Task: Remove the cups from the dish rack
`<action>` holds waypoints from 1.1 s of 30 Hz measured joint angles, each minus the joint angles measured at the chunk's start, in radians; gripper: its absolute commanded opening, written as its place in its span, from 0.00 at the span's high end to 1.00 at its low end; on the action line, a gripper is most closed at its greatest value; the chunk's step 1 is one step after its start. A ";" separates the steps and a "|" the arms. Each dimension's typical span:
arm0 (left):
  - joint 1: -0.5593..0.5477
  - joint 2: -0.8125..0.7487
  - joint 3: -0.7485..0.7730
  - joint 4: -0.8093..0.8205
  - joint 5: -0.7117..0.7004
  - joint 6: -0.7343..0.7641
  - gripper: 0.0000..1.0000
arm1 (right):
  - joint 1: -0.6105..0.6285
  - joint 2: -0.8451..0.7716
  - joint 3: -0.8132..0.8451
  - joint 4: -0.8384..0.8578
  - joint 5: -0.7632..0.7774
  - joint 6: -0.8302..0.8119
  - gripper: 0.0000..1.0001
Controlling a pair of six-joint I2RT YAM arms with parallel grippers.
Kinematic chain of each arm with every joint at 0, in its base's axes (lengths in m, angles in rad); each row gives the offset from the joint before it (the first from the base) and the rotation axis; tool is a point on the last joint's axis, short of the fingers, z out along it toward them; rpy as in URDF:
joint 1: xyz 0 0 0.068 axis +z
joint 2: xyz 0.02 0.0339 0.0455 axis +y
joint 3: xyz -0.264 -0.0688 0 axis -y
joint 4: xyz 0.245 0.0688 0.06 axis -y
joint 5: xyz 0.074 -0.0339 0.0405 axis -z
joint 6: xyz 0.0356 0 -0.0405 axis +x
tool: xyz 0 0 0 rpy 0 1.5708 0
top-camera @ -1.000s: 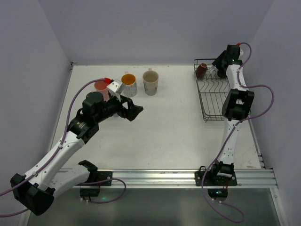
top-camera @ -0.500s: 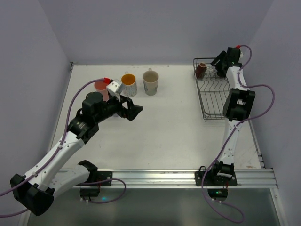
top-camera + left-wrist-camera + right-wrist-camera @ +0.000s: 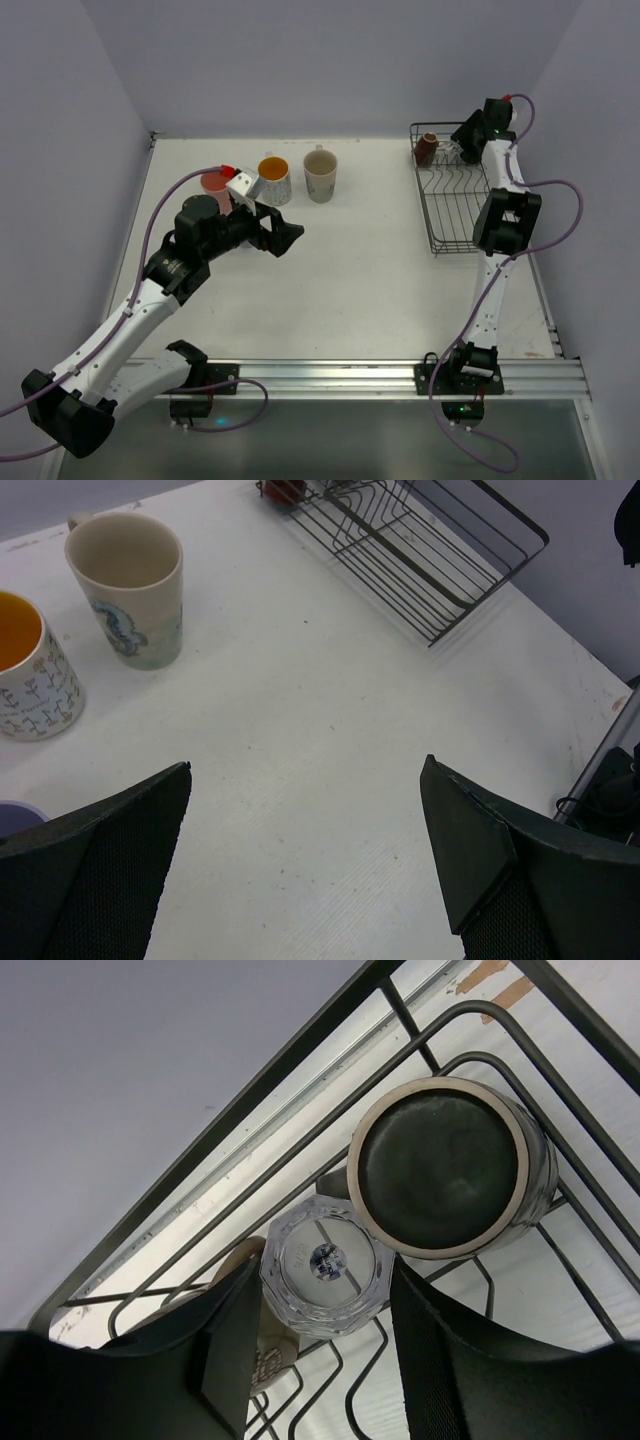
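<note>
Pinch at the far corner

In the rack (image 3: 455, 205), the right gripper (image 3: 322, 1332) pinches the upturned glass (image 3: 325, 1265) between its fingers, just beside a dark mug (image 3: 445, 1165). Over the table (image 3: 330, 700), the left gripper (image 3: 307, 768) hovers, fingers spread, near the cream mug (image 3: 130, 585) and dotted mug (image 3: 30, 675).

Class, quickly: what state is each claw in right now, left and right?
Left claw: open, holding nothing.
Right claw: closed on the glass.
</note>
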 measured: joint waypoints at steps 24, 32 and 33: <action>0.000 0.062 0.000 0.018 0.035 -0.011 0.00 | 0.059 -0.376 -0.546 0.436 0.055 -0.156 0.66; 0.000 0.089 0.000 0.073 0.078 -0.084 0.02 | 0.058 -0.510 -0.665 0.489 0.076 -0.156 0.67; 0.000 0.095 0.000 0.086 0.087 -0.100 0.02 | 0.058 -0.543 -0.706 0.503 0.077 -0.150 0.67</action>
